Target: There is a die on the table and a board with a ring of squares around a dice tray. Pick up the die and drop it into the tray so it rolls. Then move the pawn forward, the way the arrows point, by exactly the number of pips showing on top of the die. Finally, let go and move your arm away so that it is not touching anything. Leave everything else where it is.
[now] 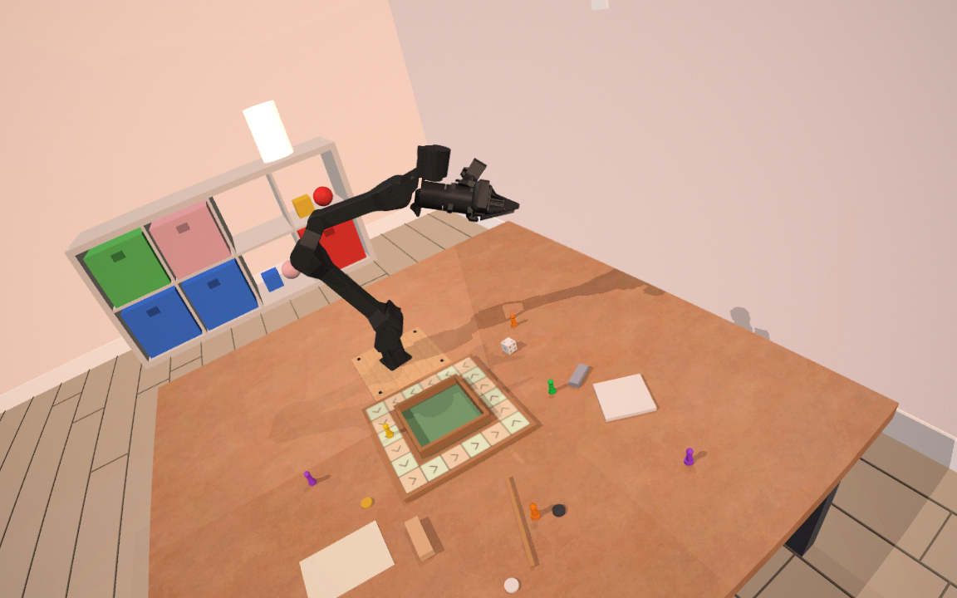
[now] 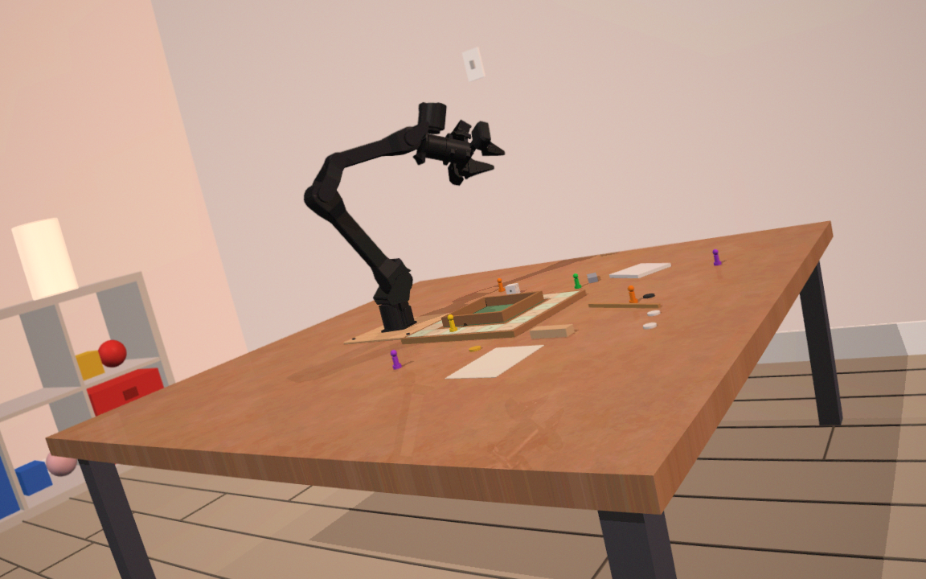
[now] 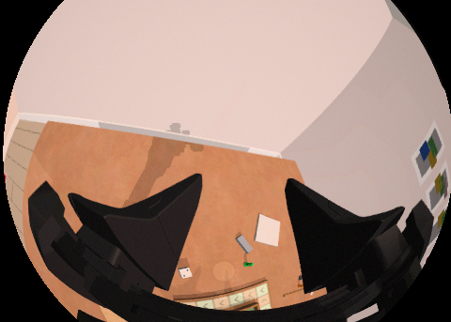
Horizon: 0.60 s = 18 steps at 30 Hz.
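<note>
The white die (image 1: 508, 345) (image 2: 512, 289) (image 3: 185, 272) lies on the table behind the board, near an orange pawn. The board (image 1: 471, 445) has a ring of arrowed squares around the green-floored dice tray (image 1: 443, 413) (image 2: 502, 317), which holds nothing. The yellow pawn (image 1: 387, 430) (image 2: 452, 323) stands upright on a square of the board's left side in the top view. My gripper (image 1: 517, 206) (image 2: 498, 159) (image 3: 244, 182) is open and empty, high above the table and pointing roughly level. It is well away from the die, the pawn and the board.
Near the die stand an orange pawn (image 1: 513, 320) and a green pawn (image 1: 551, 386), with a grey block (image 1: 577, 375) and a white slab (image 1: 625, 397) beyond. A wooden stick (image 1: 521, 522), another orange pawn (image 1: 534, 511), a black disc (image 1: 558, 510) and a wooden block (image 1: 419, 538) lie in front of the board.
</note>
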Tool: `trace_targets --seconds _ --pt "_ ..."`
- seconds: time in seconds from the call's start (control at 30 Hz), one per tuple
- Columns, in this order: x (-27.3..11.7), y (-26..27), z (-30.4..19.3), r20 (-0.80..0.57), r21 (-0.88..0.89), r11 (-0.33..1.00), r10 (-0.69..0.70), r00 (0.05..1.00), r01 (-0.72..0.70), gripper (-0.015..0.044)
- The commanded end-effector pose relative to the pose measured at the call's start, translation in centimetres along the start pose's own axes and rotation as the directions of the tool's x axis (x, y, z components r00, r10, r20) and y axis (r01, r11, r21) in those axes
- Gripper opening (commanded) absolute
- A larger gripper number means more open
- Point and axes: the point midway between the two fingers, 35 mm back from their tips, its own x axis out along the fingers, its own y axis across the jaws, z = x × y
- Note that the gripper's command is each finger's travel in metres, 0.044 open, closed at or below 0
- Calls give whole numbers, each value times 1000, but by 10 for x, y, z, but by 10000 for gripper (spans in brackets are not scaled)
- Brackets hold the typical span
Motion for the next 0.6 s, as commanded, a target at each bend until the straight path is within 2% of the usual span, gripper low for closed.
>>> trace_targets --seconds 0.0,0.13,0.27,0.37,0.47,0.57 --pt "35 17 -54 -233 270 962 101 967 -35 275" --pt "57 34 -115 -462 531 844 208 862 81 275" --pt "62 51 -172 -644 670 672 315 697 316 275" --pt "58 62 -210 -741 666 528 392 545 526 275" --pt "49 72 -239 -795 586 406 455 401 701 275" --pt "48 74 -243 -800 571 391 463 382 722 275"
